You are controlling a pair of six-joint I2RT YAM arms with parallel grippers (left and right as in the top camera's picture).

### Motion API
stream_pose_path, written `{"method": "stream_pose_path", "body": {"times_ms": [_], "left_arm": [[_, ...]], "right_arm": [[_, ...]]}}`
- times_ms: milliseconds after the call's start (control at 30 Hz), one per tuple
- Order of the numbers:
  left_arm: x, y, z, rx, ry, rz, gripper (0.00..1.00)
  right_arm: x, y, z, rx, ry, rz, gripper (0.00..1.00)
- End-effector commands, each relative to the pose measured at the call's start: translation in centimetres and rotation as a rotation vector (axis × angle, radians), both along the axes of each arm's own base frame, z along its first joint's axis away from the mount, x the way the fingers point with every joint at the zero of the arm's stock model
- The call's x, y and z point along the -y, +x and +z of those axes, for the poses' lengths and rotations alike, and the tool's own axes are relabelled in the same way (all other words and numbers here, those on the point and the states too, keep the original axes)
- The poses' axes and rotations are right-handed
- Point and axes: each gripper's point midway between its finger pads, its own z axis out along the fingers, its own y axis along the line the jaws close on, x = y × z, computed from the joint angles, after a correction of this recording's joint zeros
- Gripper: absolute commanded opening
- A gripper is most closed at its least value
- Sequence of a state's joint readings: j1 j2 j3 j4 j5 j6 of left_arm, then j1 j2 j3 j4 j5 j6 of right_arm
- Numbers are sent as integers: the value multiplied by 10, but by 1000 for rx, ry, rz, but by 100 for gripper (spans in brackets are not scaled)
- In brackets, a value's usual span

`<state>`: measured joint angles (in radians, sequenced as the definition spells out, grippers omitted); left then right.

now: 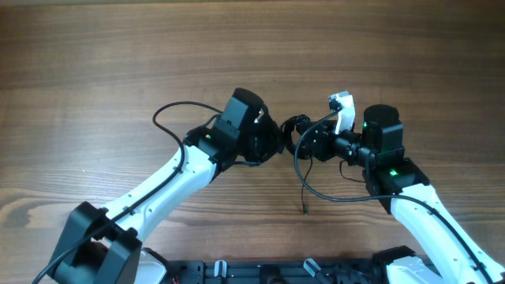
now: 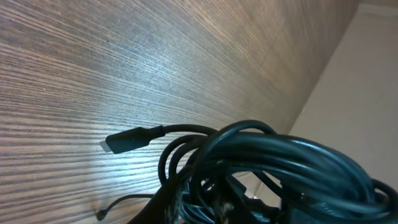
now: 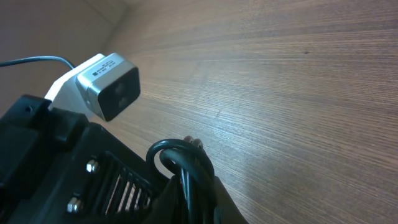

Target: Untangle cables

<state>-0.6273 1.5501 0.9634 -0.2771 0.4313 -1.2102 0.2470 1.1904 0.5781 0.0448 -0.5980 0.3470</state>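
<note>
The cables (image 1: 295,126) form a tangled bundle of thin black cords held just above the wooden table, between my two grippers. My left gripper (image 1: 276,142) meets the bundle from the left and my right gripper (image 1: 310,143) from the right. One strand (image 1: 301,183) hangs down to a small tip near the table. In the left wrist view the cables (image 2: 267,155) crowd the dark fingers (image 2: 179,200), and a plug tip (image 2: 121,142) sticks out left. In the right wrist view a cable loop (image 3: 181,155) pokes out of my right gripper (image 3: 194,198), which is pinched on it.
A thicker arm cable (image 1: 170,110) loops out beside the left arm. The left gripper's black body and its white and silver camera (image 3: 109,84) sit close to my right fingers. A black rack (image 1: 260,272) runs along the table's near edge.
</note>
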Motion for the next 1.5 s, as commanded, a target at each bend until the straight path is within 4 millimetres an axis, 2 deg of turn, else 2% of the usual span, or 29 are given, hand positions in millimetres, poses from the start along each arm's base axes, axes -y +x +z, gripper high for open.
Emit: {"method": "stream_pose_path", "body": {"times_ms": [0,100,200,267,433,533,600,667,833,967,1000,1067,1100,1167,1200,1233,1333,1400,1467], "left_arm": [[13,-14,-19,-34,36,-54,18],[13,-25,-35,-35,90,-128,16],[3,-41,-53,-75,163,-195,4],[-6,-47,-59,-84,201,-234,4],[-17,-45,-60,-45,212,-307,4],[-17,-51,-57,3,176,-436,4],[-28,-54,-61,-8,201,-462,4],[-42,-55,-65,-27,228,-470,4],[-81,-29,-68,-69,256,-336,4],[-114,-1,-61,-96,223,-167,4],[-116,4,-56,-96,186,-141,4],[-107,15,-37,-53,46,-142,6],[-98,20,-23,-16,-47,-167,13],[-70,25,19,109,-286,-279,42],[-60,26,35,156,-362,-324,64],[-52,26,46,173,-407,-342,100],[-29,25,55,159,-432,-340,100],[-15,25,51,167,-390,-323,100],[-6,26,42,103,-344,-246,98]], "right_arm": [[-3,3,10,13,41,-5,4],[-1,12,19,60,45,-32,4],[-1,19,35,103,93,-55,4],[6,26,45,125,123,-89,4],[37,42,48,116,148,-200,4],[68,54,53,113,178,-304,4],[85,59,55,109,199,-353,4],[93,59,57,97,221,-360,4],[87,50,47,67,201,-297,4],[87,48,41,59,178,-286,4],[87,47,40,52,177,-287,4],[87,45,36,31,173,-289,4],[87,44,33,19,170,-289,4],[87,42,28,-2,161,-287,4],[87,41,26,1,149,-281,5],[87,40,25,0,142,-278,5],[87,39,22,-8,137,-276,5],[87,38,20,-20,136,-277,5],[86,38,19,-25,136,-277,5]]}}
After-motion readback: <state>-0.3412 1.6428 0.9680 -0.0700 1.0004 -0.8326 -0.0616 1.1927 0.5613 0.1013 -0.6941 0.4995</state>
